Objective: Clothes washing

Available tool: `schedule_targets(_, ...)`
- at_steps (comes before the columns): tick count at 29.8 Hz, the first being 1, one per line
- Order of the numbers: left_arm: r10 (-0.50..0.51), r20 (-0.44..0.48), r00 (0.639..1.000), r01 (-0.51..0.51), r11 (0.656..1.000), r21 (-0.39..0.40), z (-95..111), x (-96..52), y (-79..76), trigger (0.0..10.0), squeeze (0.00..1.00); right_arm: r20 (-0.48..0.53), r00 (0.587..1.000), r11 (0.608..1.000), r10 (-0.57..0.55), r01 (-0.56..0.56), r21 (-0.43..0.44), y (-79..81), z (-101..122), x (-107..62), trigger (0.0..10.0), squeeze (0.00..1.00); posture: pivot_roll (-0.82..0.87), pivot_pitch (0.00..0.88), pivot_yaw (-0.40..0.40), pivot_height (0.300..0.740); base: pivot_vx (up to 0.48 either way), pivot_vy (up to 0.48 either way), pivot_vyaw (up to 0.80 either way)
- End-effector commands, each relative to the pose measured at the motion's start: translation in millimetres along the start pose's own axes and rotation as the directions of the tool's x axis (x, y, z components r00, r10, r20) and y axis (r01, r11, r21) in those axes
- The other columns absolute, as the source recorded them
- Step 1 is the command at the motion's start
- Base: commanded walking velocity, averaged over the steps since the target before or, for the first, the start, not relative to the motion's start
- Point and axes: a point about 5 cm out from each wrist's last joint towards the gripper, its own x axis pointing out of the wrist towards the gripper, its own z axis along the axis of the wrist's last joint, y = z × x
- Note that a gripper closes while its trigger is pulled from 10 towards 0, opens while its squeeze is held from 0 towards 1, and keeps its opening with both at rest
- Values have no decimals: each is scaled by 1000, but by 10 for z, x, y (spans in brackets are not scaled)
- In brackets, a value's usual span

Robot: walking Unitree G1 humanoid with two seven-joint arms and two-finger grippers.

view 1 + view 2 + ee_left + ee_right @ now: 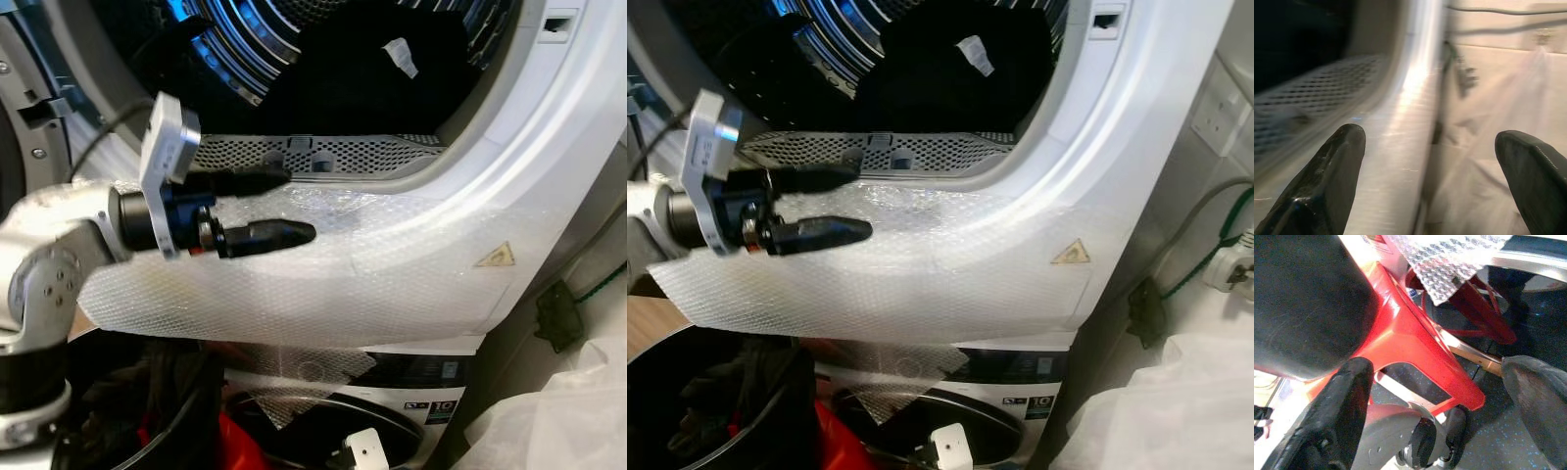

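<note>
L gripper (pixel 294 206), fingers spread wide w/ nothing between, hovers over bubble wrap (pixel 323 284) just below perforated drum rim (pixel 323 152); dark clothes (pixel 382 69) inside.

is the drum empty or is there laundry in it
Not empty. A dark garment with a white tag lies inside the drum, behind the open left gripper.
</note>
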Motion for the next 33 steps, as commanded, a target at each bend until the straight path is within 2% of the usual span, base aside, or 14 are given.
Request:
schedule_targets(1,2,-10,1000,-2,1000,-13,-33,-32,-95,10000,0,-21,1000,1000,2,-2,10,52,-12,27,10000,0,94,0,94,740,0,0,0)
schedule_targets(4,50,-27,998,-51,998,-40,-126,-84,-162,10000,0,-25,1000,1000,-10,10,9,46,1,33,10000,0,107,0,102,740,0,0,0)
schedule_targets(12,340,-123,932,-355,926,-126,-460,-256,-329,10000,0,-29,973,973,-227,226,-38,-195,17,-35,10000,0,187,0,119,740,0,0,0)
schedule_targets(19,529,-255,810,-577,795,-184,-816,-451,-511,10000,0,-55,931,932,-362,362,-7,-375,-63,-132,10000,0,264,0,104,740,0,0,0)
schedule_targets(22,609,-315,728,-676,714,-181,-960,-526,-554,10000,0,-74,926,929,-371,369,-38,-390,-114,-154,10000,0,277,0,101,740,0,0,0)
schedule_targets(23,654,-345,674,-731,658,-181,-1038,-578,-577,10000,0,-84,922,926,-378,376,-32,-408,-147,-174,10000,0,283,0,98,740,0,0,0)
schedule_targets(24,654,-345,674,-731,658,-181,-1038,-578,-577,10000,0,-84,922,926,-378,376,-32,-408,-147,-174,10000,0,283,0,98,740,0,0,0)
schedule_targets(26,719,-376,585,-806,566,-172,-1126,-666,-618,10000,0,-110,919,925,-378,378,-24,-426,-214,-204,10000,0,307,0,95,740,0,0,0)
schedule_targets(27,766,-408,497,-863,483,-145,-1203,-754,-632,10000,0,-128,918,926,-376,376,-29,-425,-261,-219,10000,0,310,0,94,740,0,0,0)
schedule_targets(28,784,-425,452,-888,441,-131,-1242,-800,-635,10000,0,-134,917,927,-376,375,-32,-425,-280,-225,10000,0,310,0,94,740,0,0,0)
schedule_targets(29,784,-425,452,-888,441,-131,-1242,-800,-635,10000,0,-134,917,927,-376,375,-32,-425,-280,-225,10000,0,310,0,94,740,0,0,0)
schedule_targets(30,802,-457,384,-921,370,-124,-1317,-880,-646,10000,0,-144,915,926,-377,377,-31,-424,-307,-234,10000,0,319,0,95,740,0,0,0)
schedule_targets(32,805,-464,369,-927,352,-127,-1336,-905,-651,10000,0,-146,914,925,-378,378,-29,-419,-313,-234,10000,0,319,0,100,740,0,0,0)
schedule_targets(33,826,-492,274,-961,258,-102,-1427,-1046,-654,10000,271,-154,913,925,-378,380,-18,-412,-337,-238,10000,0,318,0,103,740,0,0,0)
